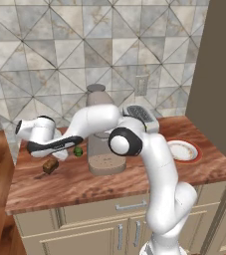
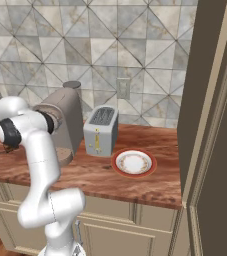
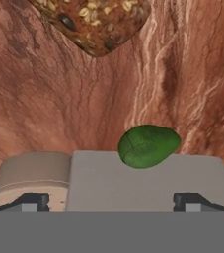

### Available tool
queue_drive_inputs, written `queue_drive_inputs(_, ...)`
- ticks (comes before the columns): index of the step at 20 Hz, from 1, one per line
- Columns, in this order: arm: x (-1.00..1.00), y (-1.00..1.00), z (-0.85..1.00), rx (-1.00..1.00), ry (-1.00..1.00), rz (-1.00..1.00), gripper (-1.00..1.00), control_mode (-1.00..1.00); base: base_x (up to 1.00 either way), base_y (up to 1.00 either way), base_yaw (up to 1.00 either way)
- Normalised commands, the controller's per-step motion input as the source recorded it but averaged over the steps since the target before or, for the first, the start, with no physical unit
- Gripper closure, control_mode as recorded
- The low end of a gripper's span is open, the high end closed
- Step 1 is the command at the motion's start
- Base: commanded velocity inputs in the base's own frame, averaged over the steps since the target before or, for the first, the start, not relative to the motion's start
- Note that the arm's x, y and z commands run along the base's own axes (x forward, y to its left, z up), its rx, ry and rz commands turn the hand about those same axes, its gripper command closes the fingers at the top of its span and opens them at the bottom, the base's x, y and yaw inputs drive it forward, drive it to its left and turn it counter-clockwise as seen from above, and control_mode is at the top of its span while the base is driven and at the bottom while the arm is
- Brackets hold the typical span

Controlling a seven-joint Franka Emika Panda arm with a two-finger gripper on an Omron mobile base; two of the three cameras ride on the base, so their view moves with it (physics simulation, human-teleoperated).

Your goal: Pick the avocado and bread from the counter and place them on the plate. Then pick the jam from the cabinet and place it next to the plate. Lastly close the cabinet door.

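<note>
Gripper (image 3: 111, 200) wide above avocado (image 3: 149, 146)

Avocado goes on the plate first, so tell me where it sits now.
The avocado lies on the counter at the coffee machine's left foot, with the bread just left and nearer; the open gripper hovers over it.
</note>
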Motion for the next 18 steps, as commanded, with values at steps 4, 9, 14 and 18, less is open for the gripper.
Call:
queue_drive_inputs(4,0.04,0.00,-0.03,0.07,0.09,0.02,-1.00,-1.00,0.00,0.00,0.00)
queue_drive_inputs(9,0.00,0.00,-0.12,0.01,0.01,0.00,-1.00,-1.00,0.00,0.00,0.00)
queue_drive_inputs(14,0.00,0.00,-0.16,0.00,0.00,0.00,-1.00,-1.00,0.00,0.00,0.00)
queue_drive_inputs(18,0.04,0.00,-0.16,0.00,0.00,0.00,-1.00,-1.00,0.00,0.00,0.00)
